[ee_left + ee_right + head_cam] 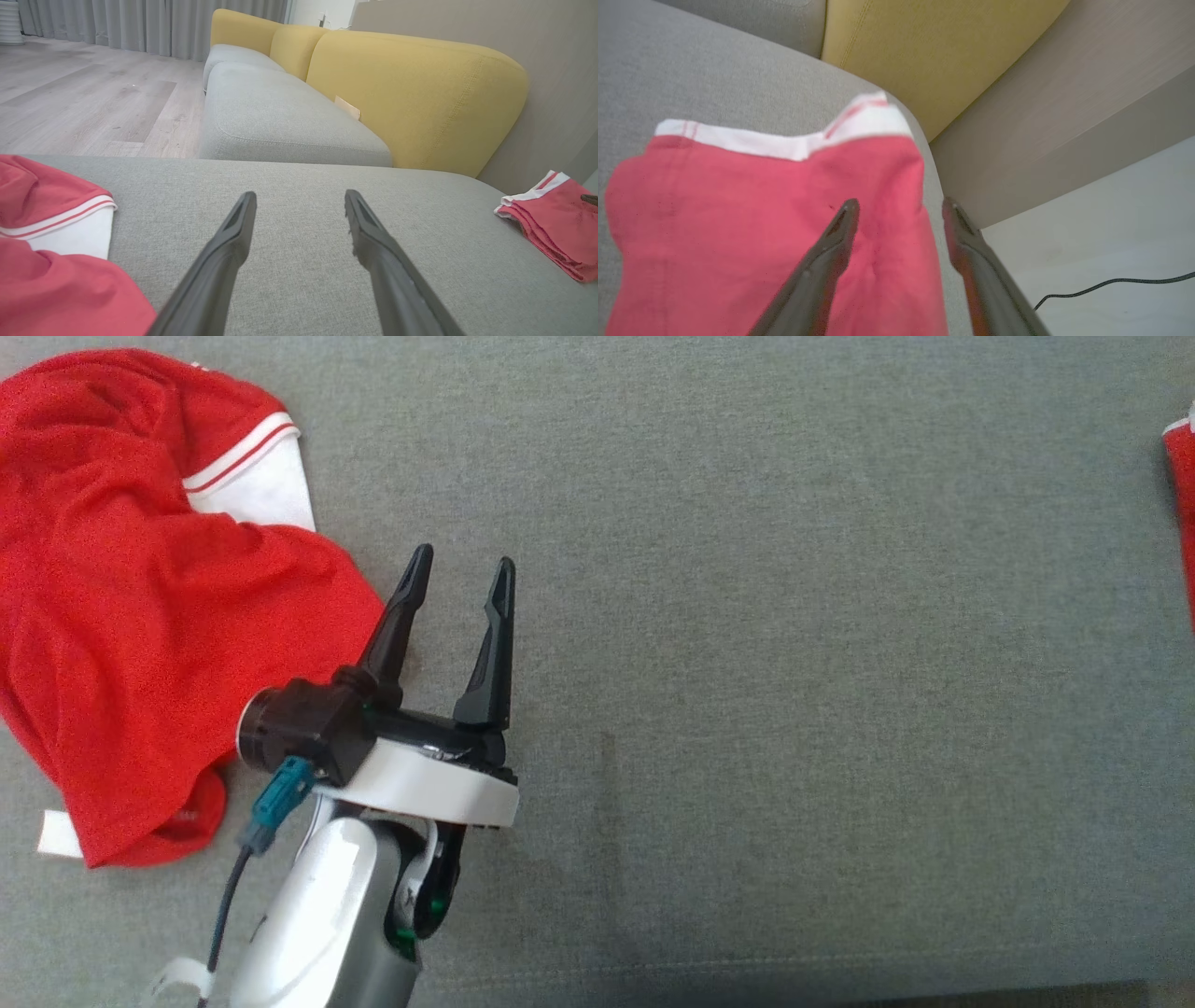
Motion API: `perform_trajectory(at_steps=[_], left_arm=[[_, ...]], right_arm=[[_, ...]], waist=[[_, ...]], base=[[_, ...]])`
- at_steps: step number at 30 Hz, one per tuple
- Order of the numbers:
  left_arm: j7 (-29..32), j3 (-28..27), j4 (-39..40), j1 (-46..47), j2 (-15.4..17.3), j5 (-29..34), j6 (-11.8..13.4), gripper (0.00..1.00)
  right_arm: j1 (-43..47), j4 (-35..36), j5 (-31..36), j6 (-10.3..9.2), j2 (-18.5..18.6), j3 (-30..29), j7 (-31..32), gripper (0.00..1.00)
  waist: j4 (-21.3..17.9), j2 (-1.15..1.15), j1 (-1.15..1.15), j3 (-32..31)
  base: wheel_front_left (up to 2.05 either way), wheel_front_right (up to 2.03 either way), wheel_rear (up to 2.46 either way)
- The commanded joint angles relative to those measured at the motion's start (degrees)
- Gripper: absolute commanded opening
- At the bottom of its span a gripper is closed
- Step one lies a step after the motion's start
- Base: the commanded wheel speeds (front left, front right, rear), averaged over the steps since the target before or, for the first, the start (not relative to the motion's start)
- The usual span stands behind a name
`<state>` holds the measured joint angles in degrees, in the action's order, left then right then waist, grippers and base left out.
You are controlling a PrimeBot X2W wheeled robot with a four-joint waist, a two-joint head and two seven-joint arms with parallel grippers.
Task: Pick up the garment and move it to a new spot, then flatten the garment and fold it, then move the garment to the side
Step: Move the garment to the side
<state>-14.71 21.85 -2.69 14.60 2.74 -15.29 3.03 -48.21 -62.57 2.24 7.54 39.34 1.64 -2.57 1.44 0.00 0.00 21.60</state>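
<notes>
Garment (140, 616) lies rumpled, red, one white sleeve with striped trim showing

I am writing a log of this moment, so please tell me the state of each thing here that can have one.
shirt: crumpled in a heap, not flattened, not folded.
small red cloth: folded, lying near the cushion edge.
left gripper: open, empty, beside the shirt.
right gripper: open, empty, over the small red cloth.
</notes>
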Motion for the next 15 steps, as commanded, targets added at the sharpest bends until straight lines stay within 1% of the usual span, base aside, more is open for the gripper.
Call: perform_trajectory(at_steps=[1,5,8,11,15], left_arm=[[-0.3,-1.7,1.4,1.5,0.1,0.0,0.0,1.00],[-0.3,-2.0,1.1,1.4,0.1,-0.1,-0.1,1.00],[-0.3,-2.5,1.0,0.9,0.1,-0.1,-0.1,1.00],[-0.3,-3.1,1.0,0.1,0.1,-0.1,-0.1,1.00],[-0.3,-4.1,1.5,-1.5,0.1,-0.3,0.2,1.00]], right_arm=[[-0.2,1.9,1.4,-0.05,1.0,-0.6,-1.0,1.00],[0.0,3.5,4.3,-0.05,-0.8,-4.5,-2.2,1.00],[0.3,5.7,5.5,-0.05,-3.6,-7.2,-4.0,1.00],[0.8,9.1,5.3,-0.05,-8.6,-8.8,-6.6,1.00],[3.0,14.5,3.3,-0.05,-16.9,-8.6,-8.9,1.00]], waist=[[-0.2,0.00,0.00,-0.4],[-0.6,0.00,0.00,-1.6],[-1.2,0.00,0.00,-3.2],[-2.0,0.00,0.00,-5.2],[-2.9,0.00,0.00,-8.6]], base=[[0.00,0.00,0.00],[0.00,0.00,0.00],[0.00,0.00,0.00],[0.00,0.00,0.00],[0.00,0.00,0.00]])
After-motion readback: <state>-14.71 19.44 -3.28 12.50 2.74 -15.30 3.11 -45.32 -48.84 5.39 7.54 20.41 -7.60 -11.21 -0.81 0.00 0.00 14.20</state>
